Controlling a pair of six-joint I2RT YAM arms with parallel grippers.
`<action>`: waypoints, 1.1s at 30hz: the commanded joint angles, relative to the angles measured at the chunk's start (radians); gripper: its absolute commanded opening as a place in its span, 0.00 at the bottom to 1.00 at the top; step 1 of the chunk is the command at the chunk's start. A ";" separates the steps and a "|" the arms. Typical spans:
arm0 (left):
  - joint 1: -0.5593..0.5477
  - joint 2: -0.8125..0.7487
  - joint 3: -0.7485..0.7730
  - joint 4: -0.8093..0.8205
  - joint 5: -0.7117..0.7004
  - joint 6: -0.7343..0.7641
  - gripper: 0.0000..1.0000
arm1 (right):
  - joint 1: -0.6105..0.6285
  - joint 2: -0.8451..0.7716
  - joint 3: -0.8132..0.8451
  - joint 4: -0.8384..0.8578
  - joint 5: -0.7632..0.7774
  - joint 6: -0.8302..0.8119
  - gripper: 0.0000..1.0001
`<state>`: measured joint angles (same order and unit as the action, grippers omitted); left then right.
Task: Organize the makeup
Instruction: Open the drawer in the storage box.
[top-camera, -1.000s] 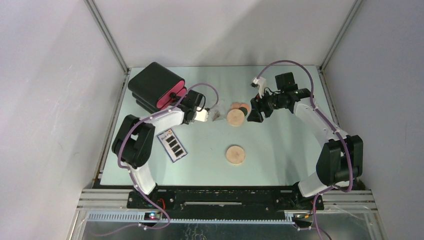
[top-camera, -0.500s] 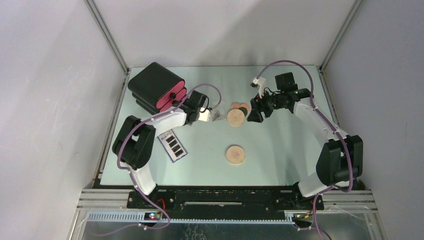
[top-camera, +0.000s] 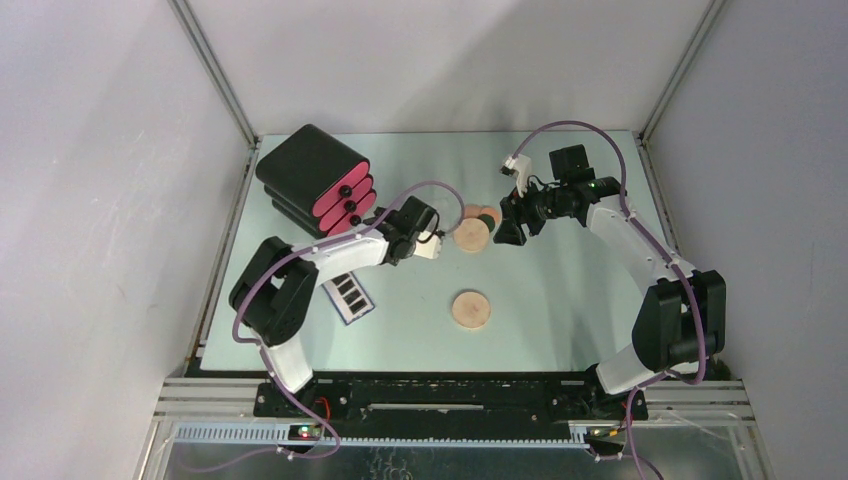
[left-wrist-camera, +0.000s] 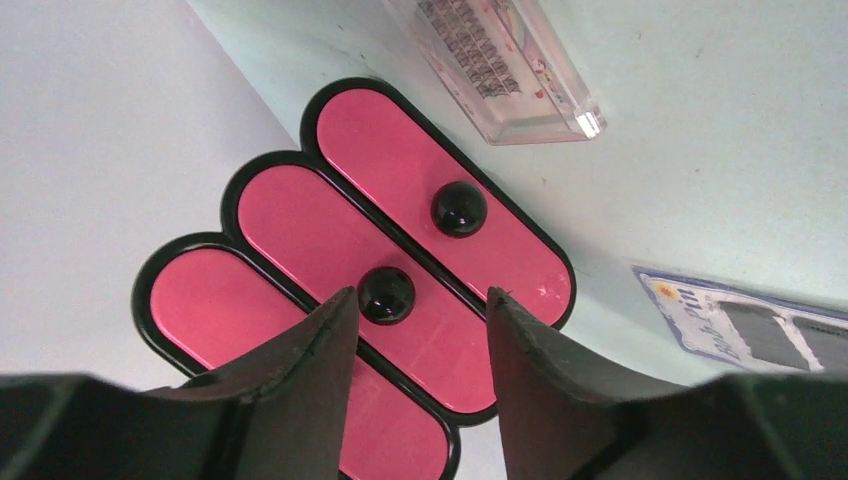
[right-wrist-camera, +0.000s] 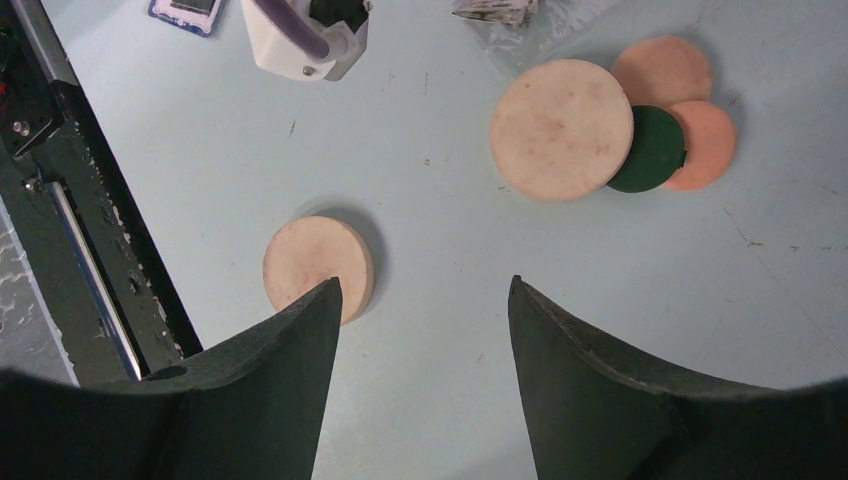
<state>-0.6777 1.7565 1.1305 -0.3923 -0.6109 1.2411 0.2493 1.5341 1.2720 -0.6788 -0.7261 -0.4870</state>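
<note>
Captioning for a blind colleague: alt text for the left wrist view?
The left gripper, jaws open, frames the middle black knob of a black box with three pink drawers. A clear packet and a palette lie on the table.

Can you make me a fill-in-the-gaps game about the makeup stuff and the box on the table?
The black box has ___ pink drawers.
On the table lie ___ big tan discs.
The little round tucked between a tan disc and a peach round is dark ___.
The right gripper is open and holds ___.
Missing words: three, two, green, nothing.
</note>
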 joint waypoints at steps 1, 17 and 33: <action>0.024 -0.047 -0.029 0.054 -0.026 0.038 0.60 | 0.005 -0.003 0.007 -0.004 -0.010 -0.014 0.71; 0.168 0.040 0.066 0.070 -0.032 0.146 0.66 | 0.005 -0.003 0.007 -0.007 -0.012 -0.016 0.71; 0.183 0.063 0.065 0.113 -0.085 0.173 0.38 | 0.007 0.000 0.007 -0.006 -0.013 -0.017 0.71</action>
<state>-0.5014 1.8168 1.1435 -0.2733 -0.6632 1.4151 0.2493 1.5341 1.2720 -0.6796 -0.7265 -0.4896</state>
